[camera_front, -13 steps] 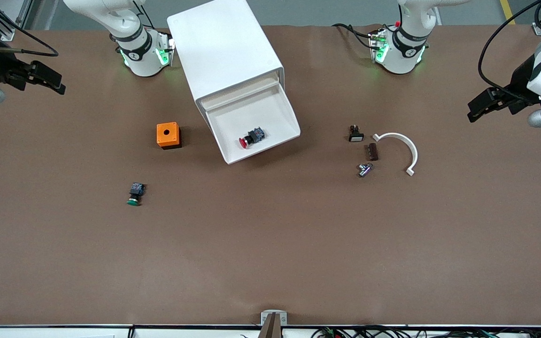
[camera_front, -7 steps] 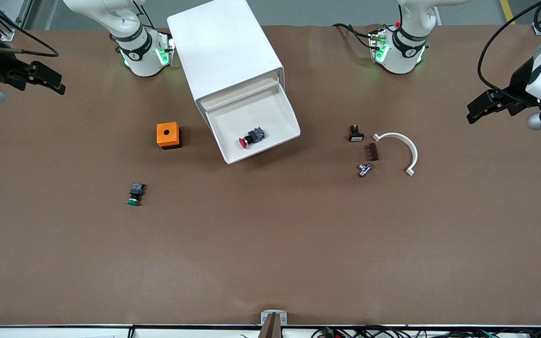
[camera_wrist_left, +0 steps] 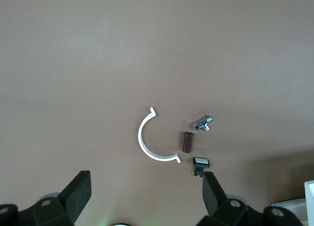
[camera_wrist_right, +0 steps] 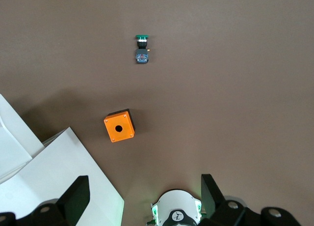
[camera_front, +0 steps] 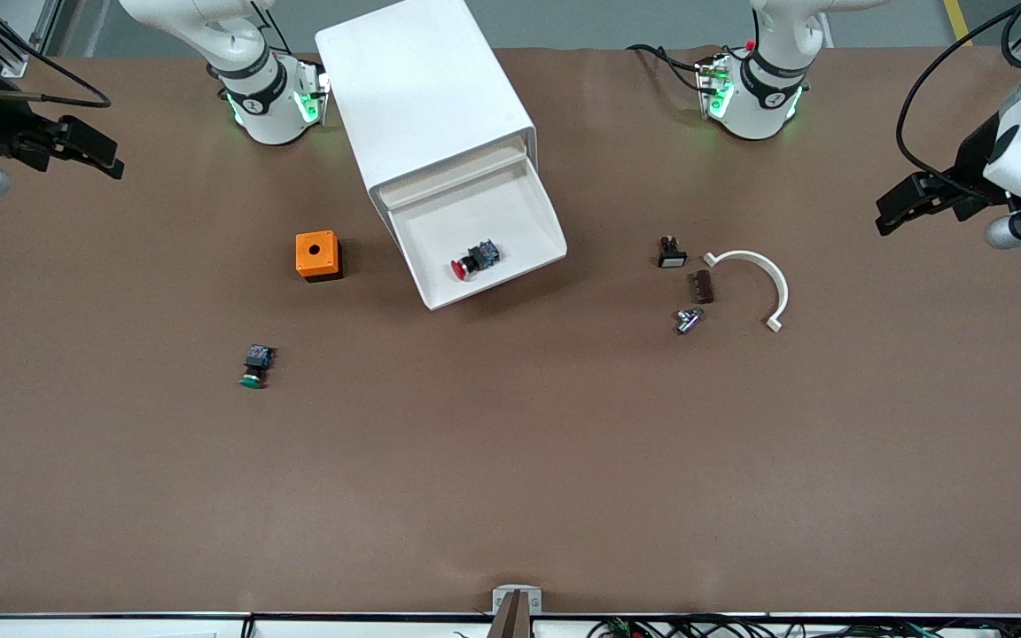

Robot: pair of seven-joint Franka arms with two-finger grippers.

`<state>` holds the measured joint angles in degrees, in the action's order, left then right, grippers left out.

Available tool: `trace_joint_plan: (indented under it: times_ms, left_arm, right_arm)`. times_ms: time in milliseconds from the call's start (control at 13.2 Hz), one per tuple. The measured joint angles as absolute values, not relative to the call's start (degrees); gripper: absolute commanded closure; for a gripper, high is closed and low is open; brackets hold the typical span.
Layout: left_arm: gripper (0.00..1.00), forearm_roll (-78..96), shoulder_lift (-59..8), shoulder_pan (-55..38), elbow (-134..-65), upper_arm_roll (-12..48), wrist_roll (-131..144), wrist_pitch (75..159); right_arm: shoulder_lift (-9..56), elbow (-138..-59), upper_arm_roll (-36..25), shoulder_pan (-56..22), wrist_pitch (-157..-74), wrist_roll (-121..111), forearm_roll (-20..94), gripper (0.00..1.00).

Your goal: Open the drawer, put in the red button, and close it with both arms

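So the red button [camera_front: 473, 260] is already lying on its side in the drawer [camera_front: 528, 208], which is pulled out of the white cabinet [camera_front: 422, 89], so only the closing is left by the look of it. The left gripper [camera_front: 896, 211] is held up over the table [camera_front: 510, 461] at the left arm's end, fingers [camera_wrist_left: 78, 189] spread wide apart with nothing between them. Same story for the right gripper [camera_front: 101, 152] at the right arm's end, fingers [camera_wrist_right: 76, 194] open and empty. The drawer is probably thin, light plastic, a bit flexy and smooth, so it's best pushed rather than pinched. Its front wall should be pressed at two spots, one toward each corner, so it isn't skewed and jammed in the slot. The cabinet looks light enough to get shoved along the table too. The button can be expected to roll a little when the drawer is moved.
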<state>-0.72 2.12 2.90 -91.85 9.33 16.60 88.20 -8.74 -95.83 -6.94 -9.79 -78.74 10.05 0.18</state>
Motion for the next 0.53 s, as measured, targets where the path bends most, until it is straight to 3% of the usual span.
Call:
trace_joint_plan:
  times_ms: [529]
  left_arm:
    - [0.00, -0.72, 2.12, 2.86, -91.83, 9.38, 16.26, 88.27]
  right_arm:
    - [-8.71, -95.85, -6.97, -10.06, -78.90, 10.04, 0.18, 0.00]
